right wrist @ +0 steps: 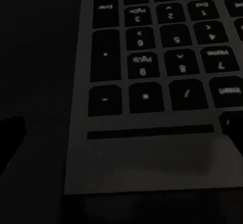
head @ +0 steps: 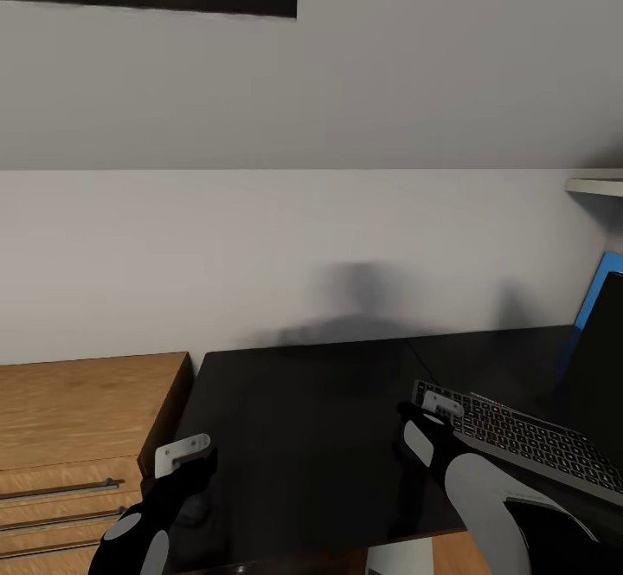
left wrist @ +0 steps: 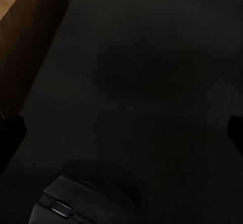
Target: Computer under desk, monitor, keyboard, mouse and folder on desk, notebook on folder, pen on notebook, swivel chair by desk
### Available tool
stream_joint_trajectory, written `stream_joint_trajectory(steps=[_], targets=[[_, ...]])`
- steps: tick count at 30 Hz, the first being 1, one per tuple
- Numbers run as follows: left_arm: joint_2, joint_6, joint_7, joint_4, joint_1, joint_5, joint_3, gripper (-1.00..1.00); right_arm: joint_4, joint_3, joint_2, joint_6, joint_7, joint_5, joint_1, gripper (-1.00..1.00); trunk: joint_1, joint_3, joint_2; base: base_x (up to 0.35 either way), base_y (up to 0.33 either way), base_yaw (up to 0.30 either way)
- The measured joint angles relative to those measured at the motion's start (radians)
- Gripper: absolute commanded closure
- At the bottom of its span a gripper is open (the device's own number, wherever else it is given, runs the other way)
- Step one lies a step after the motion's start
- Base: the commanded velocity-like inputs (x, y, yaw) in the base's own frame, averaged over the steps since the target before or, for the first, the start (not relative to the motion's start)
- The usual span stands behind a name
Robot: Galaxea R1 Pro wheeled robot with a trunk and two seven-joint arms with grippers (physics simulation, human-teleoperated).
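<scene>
The black desk [head: 311,436] lies in front of me. A black keyboard [head: 528,441] with a grey rim rests on its right part, in front of the monitor [head: 603,358] at the picture's right edge. My right gripper [head: 426,415] hovers at the keyboard's left end. In the right wrist view the right gripper [right wrist: 121,130] is open, with the number pad's end [right wrist: 152,107] between its fingers. My left gripper [head: 183,455] is over the desk's left front corner. It is open [left wrist: 121,133], and the black mouse [left wrist: 71,203] lies on the desk just behind its fingertips.
A light wooden drawer unit [head: 78,419] with metal handles stands against the desk's left side. A blue panel [head: 599,285] rises behind the monitor. A white shelf [head: 597,185] juts out at the right, and the wall runs close behind the desk.
</scene>
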Motion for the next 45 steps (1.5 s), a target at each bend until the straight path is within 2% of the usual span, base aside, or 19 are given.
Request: stream_joint_trajectory(steps=[17,45], targets=[[0.0,0.001,0.0,0.0,0.0,-0.001,0.0,-1.0,-0.001,0.001,-0.001,0.0,0.0,0.0,0.0,-1.0,0.0,0.0,0.0,0.0,0.003,0.0],[0.0,0.001,0.0,0.0,0.0,-0.001,-0.002,-1.0,-0.001,0.001,-0.001,0.0,0.0,0.0,0.0,-1.0,0.0,0.0,0.0,-0.004,0.105,0.0]])
